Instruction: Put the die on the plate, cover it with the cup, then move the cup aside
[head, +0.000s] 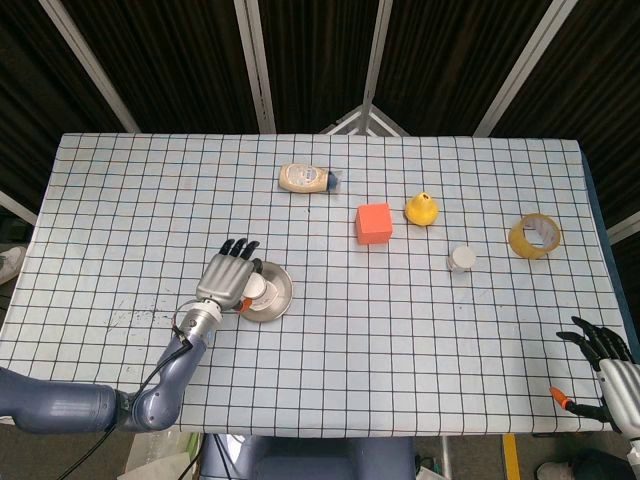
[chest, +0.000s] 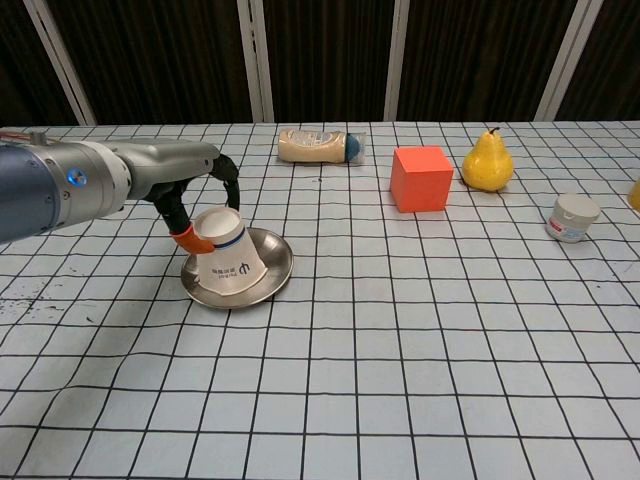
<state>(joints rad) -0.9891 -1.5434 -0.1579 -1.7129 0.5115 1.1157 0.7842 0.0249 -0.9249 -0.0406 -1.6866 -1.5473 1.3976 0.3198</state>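
A white paper cup (chest: 228, 262), tilted on the round steel plate (chest: 272, 276), is gripped by the left robot hand (head: 227, 279); an orange cube (chest: 421, 178) is seen at 2 o'clock; the right robot hand (head: 612, 372) is held open

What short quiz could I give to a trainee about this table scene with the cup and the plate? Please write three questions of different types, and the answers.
1. True or false: the paper cup stands upright with its mouth facing up.
2. Multiple choice: which object lies nearest to the orange cube? A) tape roll B) pear C) small white jar
3. Fill in: the left hand holds the cup over the metal ____.

Key
1. False. It is upside down and tilted, its rim on the plate.
2. B.
3. plate. The fingers wrap the cup's base end; the right hand waits at the table's near right corner, holding nothing.
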